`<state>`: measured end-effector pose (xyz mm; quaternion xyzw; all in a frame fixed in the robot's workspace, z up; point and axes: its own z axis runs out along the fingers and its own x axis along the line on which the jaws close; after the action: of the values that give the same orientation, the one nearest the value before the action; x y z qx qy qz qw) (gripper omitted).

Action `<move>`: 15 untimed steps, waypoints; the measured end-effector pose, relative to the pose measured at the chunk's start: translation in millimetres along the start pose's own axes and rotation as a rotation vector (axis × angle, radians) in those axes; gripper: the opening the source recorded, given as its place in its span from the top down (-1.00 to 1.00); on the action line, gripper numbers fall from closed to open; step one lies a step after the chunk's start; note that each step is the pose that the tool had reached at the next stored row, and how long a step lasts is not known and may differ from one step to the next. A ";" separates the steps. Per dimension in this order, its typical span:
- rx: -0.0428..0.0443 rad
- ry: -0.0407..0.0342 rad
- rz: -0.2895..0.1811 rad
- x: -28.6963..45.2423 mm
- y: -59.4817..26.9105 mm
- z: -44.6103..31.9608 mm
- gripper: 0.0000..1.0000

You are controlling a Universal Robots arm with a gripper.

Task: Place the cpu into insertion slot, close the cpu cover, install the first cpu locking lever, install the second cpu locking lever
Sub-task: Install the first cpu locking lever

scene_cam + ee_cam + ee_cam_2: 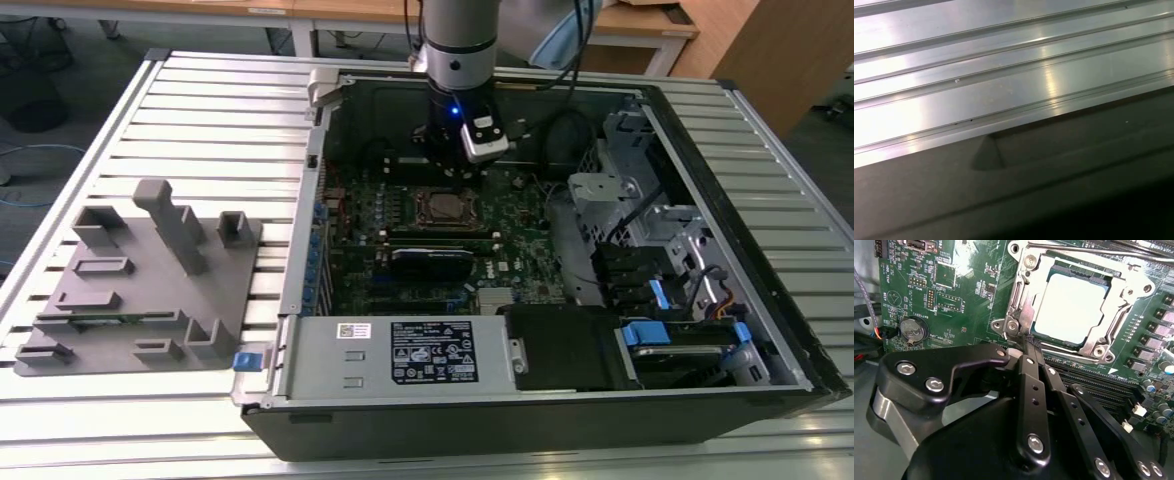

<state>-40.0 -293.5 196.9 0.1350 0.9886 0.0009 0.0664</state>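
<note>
The cpu (1071, 302) lies flat in the insertion slot (438, 207), its silver top showing through the cut-out. The cpu cover (1026, 287) lies down over it as a silvery frame. A thin wire lever (1094, 249) runs along one side of the socket. My gripper (1030, 345) is shut, its two black fingers pressed together with nothing seen between them. The tips sit at the socket's corner, right by the hinge hook (1013, 326). In the exterior view the gripper (461, 175) hangs inside the open computer case, just behind the socket.
The green motherboard (954, 295) carries a coin battery (913, 329) and black memory slots (1089, 375). A black card (430, 262), the power supply (400, 350) and drive bays (667, 270) crowd the case. A grey fixture tray (140, 280) sits on the ribbed metal table (1004, 75).
</note>
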 end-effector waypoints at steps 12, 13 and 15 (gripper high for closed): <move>0.0055 -0.0019 -0.001 -5.1 3.6 1.4 0.79; 0.0054 -0.0019 -0.001 -5.0 4.1 1.4 0.79; 0.0055 -0.0019 -0.001 -4.7 5.1 1.2 0.79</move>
<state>-34.0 -289.8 196.4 0.1348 0.9886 -0.0020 0.0669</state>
